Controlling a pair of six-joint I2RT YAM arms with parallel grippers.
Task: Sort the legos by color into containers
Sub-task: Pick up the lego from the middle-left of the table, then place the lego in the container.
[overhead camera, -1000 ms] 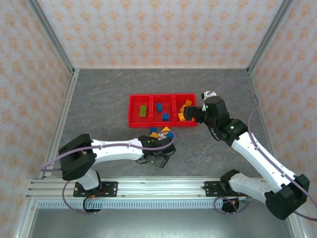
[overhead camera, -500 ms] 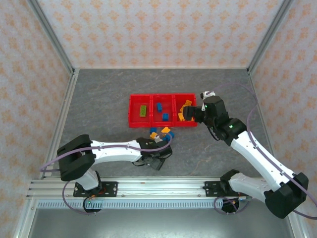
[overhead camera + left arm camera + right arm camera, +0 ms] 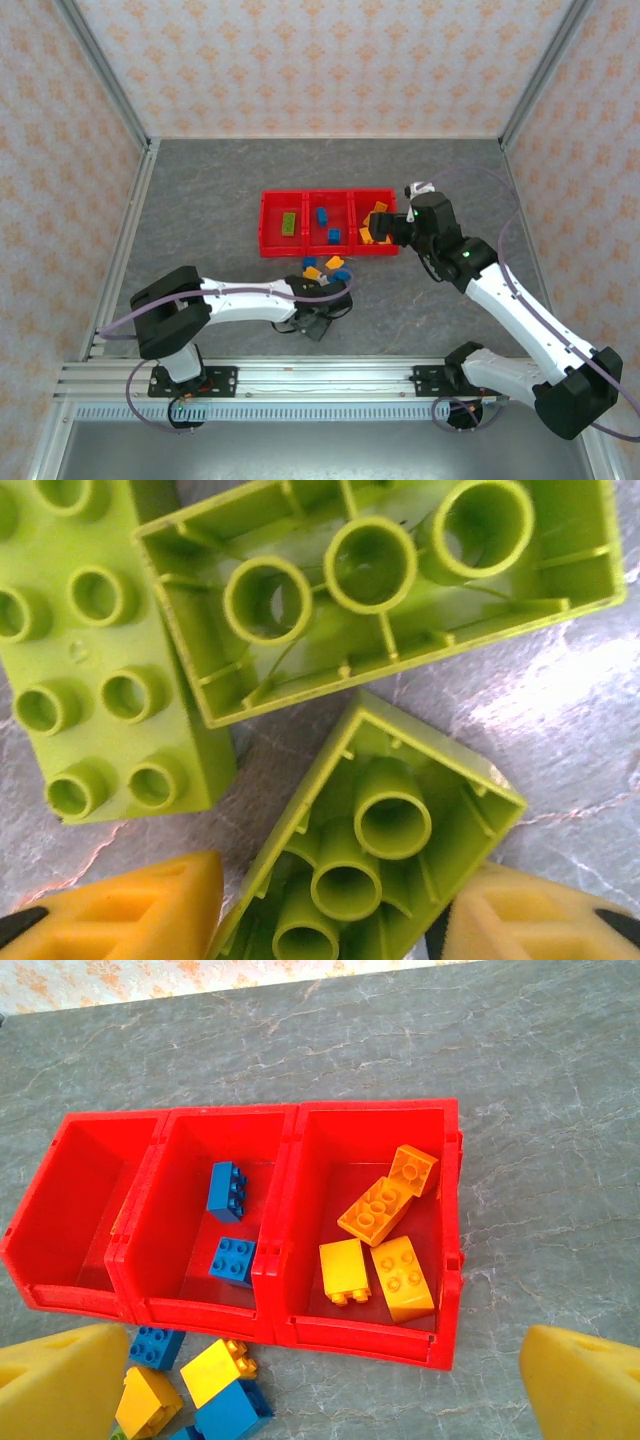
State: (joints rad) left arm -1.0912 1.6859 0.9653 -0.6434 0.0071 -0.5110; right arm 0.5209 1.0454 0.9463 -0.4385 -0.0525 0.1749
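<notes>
- Top view: the containers (image 3: pixel 330 193) sit mid-desk (image 3: pixel 200 200). One green brick (image 3: pixel 288 224) lies in the left bin, blue bricks (image 3: pixel 322 215) in the middle bin and orange-yellow ones in the right bin, so each colour has its bin.
- A loose pile (image 3: pixel 325 268) of unsorted legos lies just in front of the tray. The left arm (image 3: pixel 245 298) reaches low beside it, and the right gripper (image 3: pixel 388 226) hovers at the right bin.
- Left wrist view: the left gripper (image 3: pixel 330 920) brackets an upside-down lime brick (image 3: pixel 370 850) lying on the desk. One of its yellow fingers (image 3: pixel 120 910) is on each side.
- I cannot tell whether the jaws clamp the lime brick yet. Two more lime bricks (image 3: pixel 100 670) crowd close, so the narrow approach makes sense.
- Right wrist view: the right gripper's jaws stand wide apart and hold nothing. Four orange-yellow bricks (image 3: pixel 375 1210) rest in the bin below, which probably explains why the right gripper is placed here.
</notes>
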